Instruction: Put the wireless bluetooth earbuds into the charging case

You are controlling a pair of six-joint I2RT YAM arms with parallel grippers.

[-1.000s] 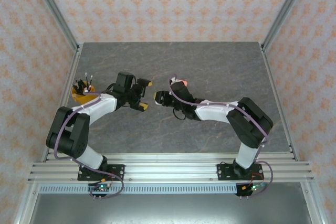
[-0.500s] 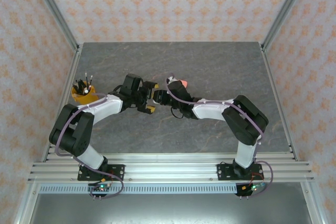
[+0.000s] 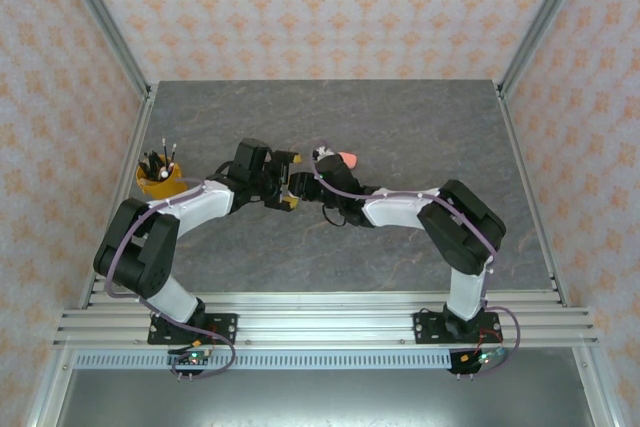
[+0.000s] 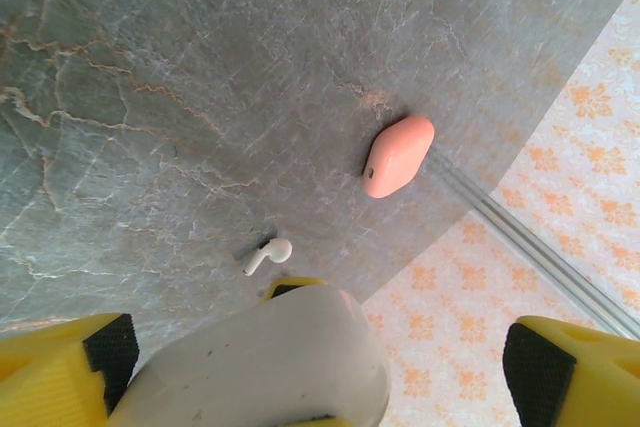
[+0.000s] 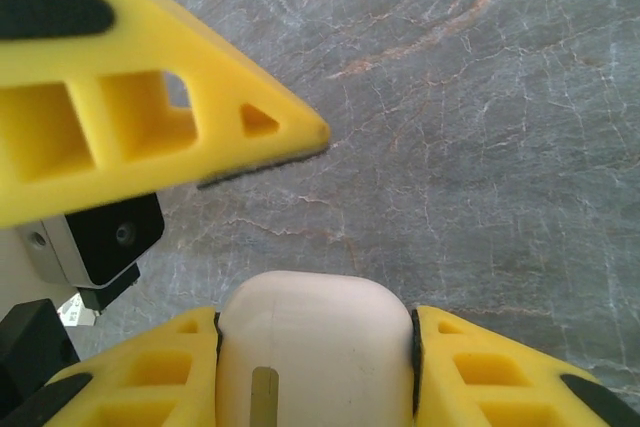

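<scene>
The marbled tabletop (image 4: 200,97) is grey with rust and white veins. The pebble-shaped plastic case (image 4: 398,156) is salmon-pink, the stemmed earbud (image 4: 267,254) white, the rounded case (image 5: 315,347) cream-white. The right gripper's fingers (image 5: 480,367) are yellow, their pads (image 5: 600,395) black. The wallpaper (image 3: 320,7) is cream with orange floral motifs.

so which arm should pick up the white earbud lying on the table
Right, probably: the left gripper is closing on the white case to take it over, which frees the right gripper.
</scene>
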